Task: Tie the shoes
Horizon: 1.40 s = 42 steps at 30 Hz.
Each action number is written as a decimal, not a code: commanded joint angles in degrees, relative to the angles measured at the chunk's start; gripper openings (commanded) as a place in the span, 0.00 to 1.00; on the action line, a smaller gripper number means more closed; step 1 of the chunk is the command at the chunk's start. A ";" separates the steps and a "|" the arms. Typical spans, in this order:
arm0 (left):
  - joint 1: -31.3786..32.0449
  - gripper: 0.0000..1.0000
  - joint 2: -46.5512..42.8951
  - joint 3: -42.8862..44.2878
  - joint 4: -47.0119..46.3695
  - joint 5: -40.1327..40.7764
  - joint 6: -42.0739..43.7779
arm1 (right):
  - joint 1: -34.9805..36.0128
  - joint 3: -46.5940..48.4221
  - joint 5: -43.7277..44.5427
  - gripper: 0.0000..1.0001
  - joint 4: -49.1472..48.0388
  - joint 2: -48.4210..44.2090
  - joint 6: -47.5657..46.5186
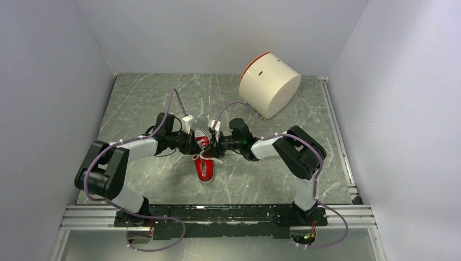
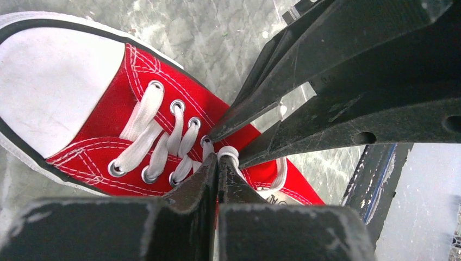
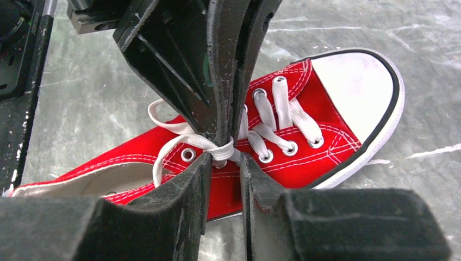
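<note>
A small red canvas sneaker with a white toe cap lies mid-table with its toe toward the back. It also shows in the left wrist view and the right wrist view. Both grippers meet over its top eyelets. My left gripper is shut, with a white lace pinched at its tips. My right gripper is narrowly open, its tips on either side of the crossed laces. A loose lace loop trails over the shoe's opening.
A white cylinder with a red rim lies on its side at the back right. Grey walls close in the marbled table on three sides. A metal rail runs along the near edge.
</note>
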<state>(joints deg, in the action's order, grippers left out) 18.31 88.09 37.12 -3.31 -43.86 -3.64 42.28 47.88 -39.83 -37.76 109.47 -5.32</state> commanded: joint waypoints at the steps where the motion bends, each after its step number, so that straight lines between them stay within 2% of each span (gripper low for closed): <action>1: 0.11 0.05 0.53 1.28 1.75 -4.60 1.80 | 0.07 0.53 -2.26 0.28 -2.84 0.95 -5.18; 5: 0.06 0.05 0.76 1.59 2.62 -4.95 2.76 | 0.38 0.62 -3.31 0.14 -5.54 1.61 -4.97; 9: 0.00 0.05 1.10 1.89 2.87 -5.32 2.94 | 0.39 1.22 -3.31 0.00 -3.97 1.36 -5.93; 12: -0.07 0.05 1.20 2.29 3.19 -4.91 2.94 | 0.36 0.65 -2.04 0.00 -2.84 -0.10 -6.04; 19: -0.20 0.05 0.01 2.95 5.84 -1.83 4.67 | 0.79 -0.15 5.89 0.00 6.95 -6.00 -3.50; 27: -0.29 0.05 1.99 3.07 4.63 -0.69 3.99 | 5.16 2.91 12.61 0.00 20.93 -11.03 -1.55; 30: -0.29 0.05 3.60 3.71 4.76 -0.71 3.99 | 6.00 6.60 15.18 0.00 26.44 -10.68 3.90; 33: -0.28 0.05 5.11 4.15 4.91 0.19 3.99 | 6.18 12.62 14.09 0.00 33.50 -8.34 11.67; 39: -0.29 0.05 6.93 6.01 7.67 2.50 5.21 | 7.79 17.26 16.28 0.00 39.86 -7.95 26.14; 42: -0.29 0.05 7.21 6.18 7.27 2.29 4.98 | 8.44 21.71 14.80 0.00 45.41 -6.14 27.49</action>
<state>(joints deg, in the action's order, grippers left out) 18.33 93.38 42.65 3.09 -47.57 -1.17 48.45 62.89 -20.56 2.83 103.24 13.98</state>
